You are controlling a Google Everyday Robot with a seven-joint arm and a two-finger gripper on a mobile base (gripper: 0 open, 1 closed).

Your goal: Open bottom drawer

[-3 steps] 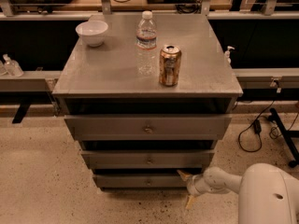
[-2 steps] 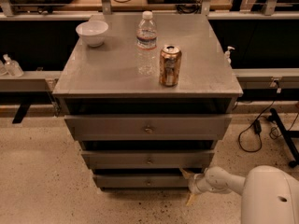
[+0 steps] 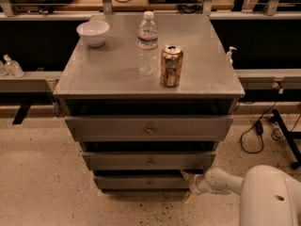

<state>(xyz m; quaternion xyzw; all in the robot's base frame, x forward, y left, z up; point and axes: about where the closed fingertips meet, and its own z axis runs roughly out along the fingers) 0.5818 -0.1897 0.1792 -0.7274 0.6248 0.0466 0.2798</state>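
The bottom drawer [image 3: 141, 182] is the narrowest grey front at the foot of the grey metal cabinet, with a small brass knob [image 3: 150, 184] in its middle. It stands slightly out from the cabinet body. My gripper [image 3: 189, 187] reaches in from the lower right on a white arm [image 3: 221, 181]. Its pale fingers [image 3: 186, 176] sit at the right end of the bottom drawer front, one above and one below. The gripper looks open around that right edge.
On the cabinet top [image 3: 113, 67] stand a white bowl [image 3: 93, 32], a clear water bottle [image 3: 148, 43] and a bronze can [image 3: 171, 66]. The top drawer [image 3: 149, 127] and the middle drawer [image 3: 149, 160] are above. Cables [image 3: 256, 131] lie on the floor at right.
The arm and gripper have shifted slightly left toward the drawer's right end. The drawers look unchanged.
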